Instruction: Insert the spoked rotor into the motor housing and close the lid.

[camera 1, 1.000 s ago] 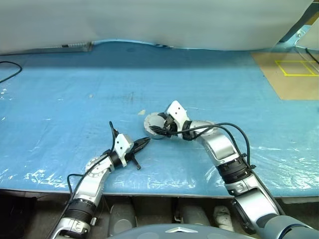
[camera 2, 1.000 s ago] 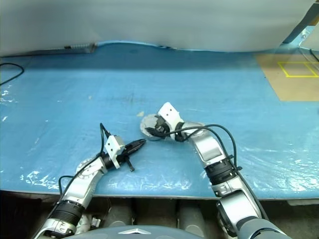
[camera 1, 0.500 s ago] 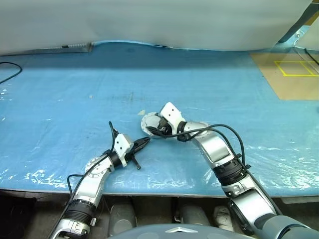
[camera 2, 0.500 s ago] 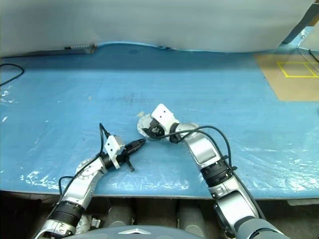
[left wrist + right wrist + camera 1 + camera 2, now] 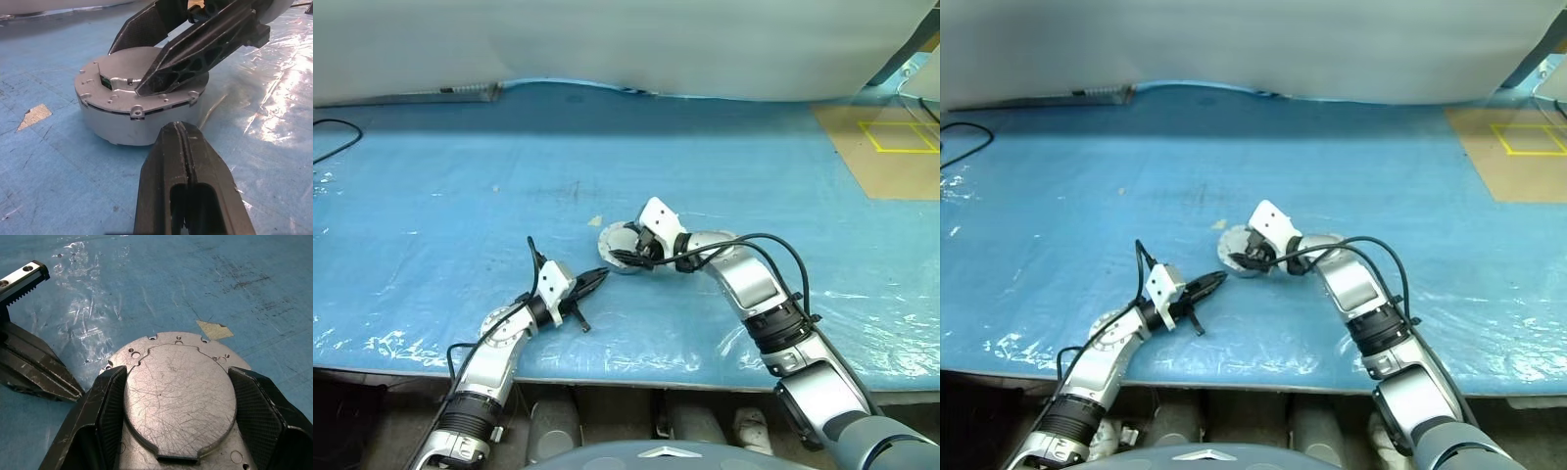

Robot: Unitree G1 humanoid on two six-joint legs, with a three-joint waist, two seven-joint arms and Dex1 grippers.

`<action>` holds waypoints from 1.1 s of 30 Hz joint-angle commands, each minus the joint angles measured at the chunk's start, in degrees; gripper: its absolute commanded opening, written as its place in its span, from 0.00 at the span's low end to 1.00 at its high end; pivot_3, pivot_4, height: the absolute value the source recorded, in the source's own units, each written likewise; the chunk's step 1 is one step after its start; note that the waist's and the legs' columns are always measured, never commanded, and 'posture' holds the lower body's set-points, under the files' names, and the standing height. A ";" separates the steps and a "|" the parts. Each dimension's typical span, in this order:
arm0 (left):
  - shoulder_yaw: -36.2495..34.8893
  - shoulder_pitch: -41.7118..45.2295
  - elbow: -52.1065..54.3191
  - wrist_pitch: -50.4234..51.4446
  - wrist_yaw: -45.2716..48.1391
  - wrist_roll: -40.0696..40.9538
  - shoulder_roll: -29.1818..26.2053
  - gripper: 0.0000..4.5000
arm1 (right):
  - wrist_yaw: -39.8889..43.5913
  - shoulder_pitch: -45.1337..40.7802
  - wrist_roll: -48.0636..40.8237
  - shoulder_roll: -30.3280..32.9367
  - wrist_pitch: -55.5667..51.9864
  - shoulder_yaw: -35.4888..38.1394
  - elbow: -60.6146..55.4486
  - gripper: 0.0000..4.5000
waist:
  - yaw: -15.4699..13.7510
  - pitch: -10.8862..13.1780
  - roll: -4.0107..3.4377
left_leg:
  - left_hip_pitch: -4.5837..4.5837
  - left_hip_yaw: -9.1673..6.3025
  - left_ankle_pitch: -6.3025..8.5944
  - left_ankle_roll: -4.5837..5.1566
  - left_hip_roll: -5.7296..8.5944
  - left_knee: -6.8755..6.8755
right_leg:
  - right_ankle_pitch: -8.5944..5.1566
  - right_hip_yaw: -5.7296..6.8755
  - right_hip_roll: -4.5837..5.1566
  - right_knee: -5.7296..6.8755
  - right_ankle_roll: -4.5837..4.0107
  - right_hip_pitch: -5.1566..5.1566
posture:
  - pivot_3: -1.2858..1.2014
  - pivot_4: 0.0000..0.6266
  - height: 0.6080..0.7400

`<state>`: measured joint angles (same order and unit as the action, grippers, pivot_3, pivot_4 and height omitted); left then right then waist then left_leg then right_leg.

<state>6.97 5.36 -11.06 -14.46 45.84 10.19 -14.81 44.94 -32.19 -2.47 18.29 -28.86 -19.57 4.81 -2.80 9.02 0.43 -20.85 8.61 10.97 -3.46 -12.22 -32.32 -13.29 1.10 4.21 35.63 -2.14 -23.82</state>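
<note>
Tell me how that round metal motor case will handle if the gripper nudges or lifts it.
The motor case looks like solid metal, so probably stiff and heavy for its size. Squat and flat-bottomed, it should slide rather than tip. Its smooth sides may slip against the right gripper.

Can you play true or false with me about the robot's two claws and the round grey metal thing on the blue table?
1. The lid sits on top of the motor housing. True.
2. The left gripper is wide open. False: its fingers are pressed shut with nothing between them.
3. The right gripper has a finger on each side of the lid. True.
4. The motor housing is lifted in the air. False: it stands on the blue sheet.
5. The left gripper is holding the lid. False: it points at the housing from the side, apart from it.
</note>
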 commanded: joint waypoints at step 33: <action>-8.61 6.28 7.87 25.42 -10.37 12.45 0.73 0.00 | -4.18 3.21 5.02 0.08 1.66 -4.66 7.32 0.66 | 0.32 -0.14 -0.12 | 0.81 0.02 0.14 0.22 0.03 0.39 | -0.10 -0.04 -0.01 -0.37 0.15 0.77 | 0.52 0.24 1.00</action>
<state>0.76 9.65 -7.29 4.99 37.07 18.42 -13.97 40.48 -31.52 -0.04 17.33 -23.25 -21.98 8.14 -2.48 8.88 0.31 -20.03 8.63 11.11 -3.25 -12.17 -31.93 -13.38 1.06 4.20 35.27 -2.01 -23.06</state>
